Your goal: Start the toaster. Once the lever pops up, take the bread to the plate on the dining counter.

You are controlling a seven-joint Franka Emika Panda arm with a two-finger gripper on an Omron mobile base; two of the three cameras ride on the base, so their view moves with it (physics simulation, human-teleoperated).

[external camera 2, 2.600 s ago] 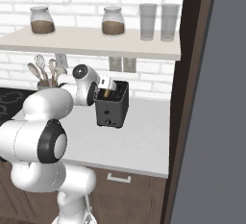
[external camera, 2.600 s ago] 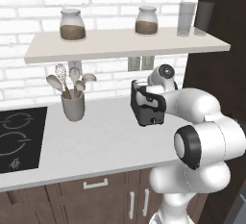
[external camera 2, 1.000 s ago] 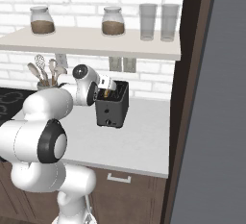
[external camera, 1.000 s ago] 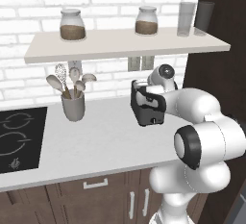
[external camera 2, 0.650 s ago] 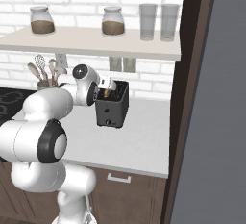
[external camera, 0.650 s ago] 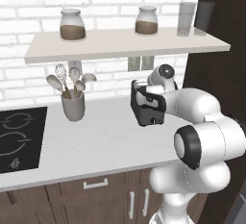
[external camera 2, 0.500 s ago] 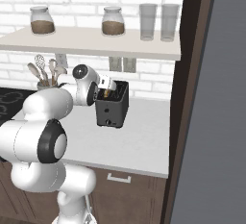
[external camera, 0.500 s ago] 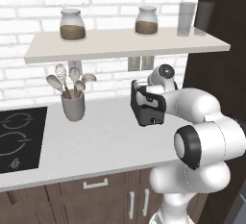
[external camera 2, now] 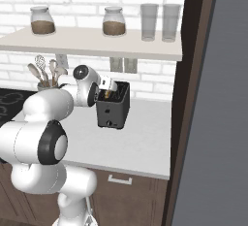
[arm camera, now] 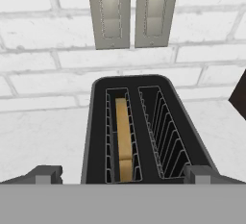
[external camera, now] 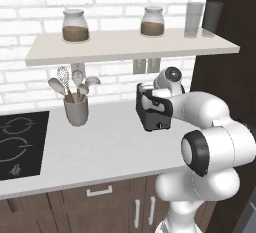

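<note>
White counter under brick wall: black toaster upright, slots running front to back toward wall outlets. Bread on edge in left slot, long axis along it. Jaws wide apart, straddling toaster's near end, holding nothing. Utensil cup well left.
</note>
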